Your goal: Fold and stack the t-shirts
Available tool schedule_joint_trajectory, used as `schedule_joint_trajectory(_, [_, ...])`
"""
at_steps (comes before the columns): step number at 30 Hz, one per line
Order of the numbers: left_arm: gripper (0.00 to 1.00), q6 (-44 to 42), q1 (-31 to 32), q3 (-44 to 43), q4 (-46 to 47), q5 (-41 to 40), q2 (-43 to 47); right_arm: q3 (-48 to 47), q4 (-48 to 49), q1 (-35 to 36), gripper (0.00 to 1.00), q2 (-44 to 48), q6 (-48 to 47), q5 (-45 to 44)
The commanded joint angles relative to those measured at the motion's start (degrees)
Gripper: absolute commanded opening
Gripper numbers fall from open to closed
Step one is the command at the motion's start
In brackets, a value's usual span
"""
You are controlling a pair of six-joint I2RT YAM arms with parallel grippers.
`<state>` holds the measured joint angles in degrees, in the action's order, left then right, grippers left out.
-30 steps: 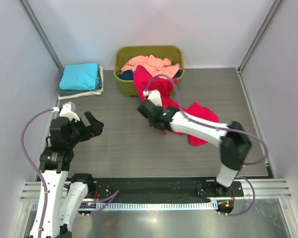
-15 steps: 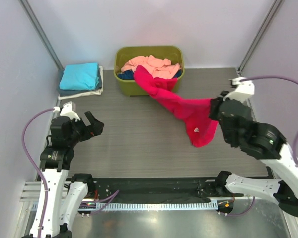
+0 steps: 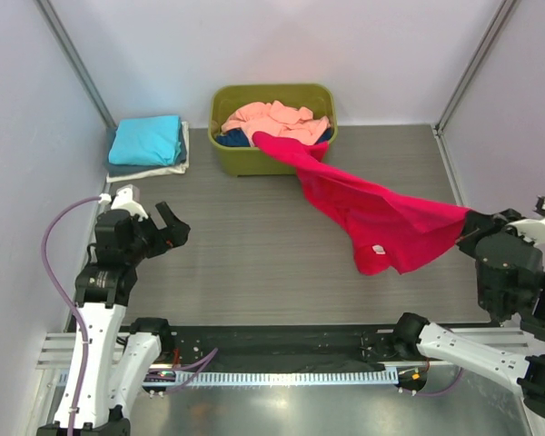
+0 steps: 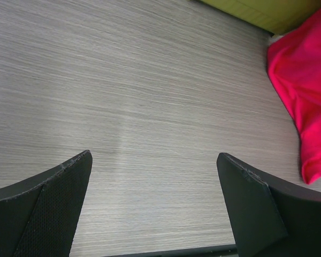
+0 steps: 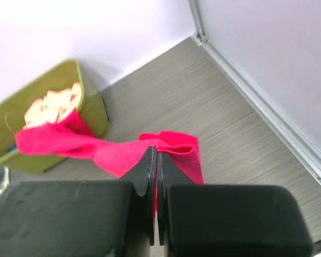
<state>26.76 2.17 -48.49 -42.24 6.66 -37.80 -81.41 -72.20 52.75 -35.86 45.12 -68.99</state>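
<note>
Over the counter (image 3: 254, 263), the crimson-pink t-shirt (image 3: 381, 218) is hanging stretched. Its long axis is running from the olive tub (image 3: 245, 163), where one end is draping over the rim, out to the right claw (image 5: 155, 155), which is pinching an edge tight. Light and limp, it is sagging, so corners probably make the best holds. The left claw (image 4: 152, 158) is hovering agape, holding nothing.

Soft matt crimson-pink t-shirt (image 3: 381, 222) cloth; grey wood-grain table (image 3: 245, 254).

Pale lilac walls (image 3: 282, 41) enclose a grey wood-grain tabletop (image 3: 245, 245) under even light.
</note>
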Motion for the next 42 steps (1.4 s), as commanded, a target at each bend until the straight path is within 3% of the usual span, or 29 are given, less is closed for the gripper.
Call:
schedule_joint_trajectory(1, [1.0,0.48,-0.07,-0.55,1.72,-1.55,-0.34,-5.15,-9.95,-0.11,0.01,0.7,9.18,-9.75])
schedule_joint_trajectory(9, [1.0,1.01,0.02,-1.43,1.63,-1.99,-2.1,-8.15,-14.02,-0.02,0.01,7.72,13.85,-17.66])
schedule_joint_trajectory(12, [1.0,3.11,1.33,-1.96,2.15,-2.79,-2.36,-7.72,-10.43,1.3,0.01,8.26,10.69,-16.97])
schedule_joint_trajectory(14, [1.0,4.88,3.1,-2.75,3.38,-4.01,-3.5,-5.7,-5.87,3.14,0.01,7.56,3.42,-14.87])
schedule_joint_trajectory(19, [1.0,9.09,15.82,-6.61,8.57,-10.69,-10.96,-1.48,-4.26,5.17,0.01,1.24,1.02,-10.74])
schedule_joint_trajectory(23, [1.0,11.2,28.02,-7.41,14.63,-14.56,-22.45,2.47,-2.42,5.52,0.01,-2.02,-1.44,-5.02])
schedule_joint_trajectory(29, [1.0,14.46,35.78,-6.96,33.69,-8.95,-39.08,11.35,-0.93,5.43,0.01,-6.5,0.93,1.75])
schedule_joint_trajectory(30, [1.0,14.2,36.49,-7.84,37.37,-8.51,-44.85,13.27,-0.22,5.43,0.01,-6.51,1.45,2.71])
schedule_joint_trajectory(31, [1.0,13.41,37.98,-14.29,39.93,-7.2,-53.69,15.9,2.57,5.43,0.01,-6.25,1.2,4.72])
schedule_joint_trajectory(37, [0.94,15.86,38.17,-24.8,41.97,-3.06,-70.37,19.18,4.79,5.43,0.01,-5.72,1.37,7.99])
schedule_joint_trajectory(42, [0.91,19.2,38.52,-32.8,41.97,-4.45,-80.65,19.62,6.2,5.43,0.01,-5.01,0.4,8.87])
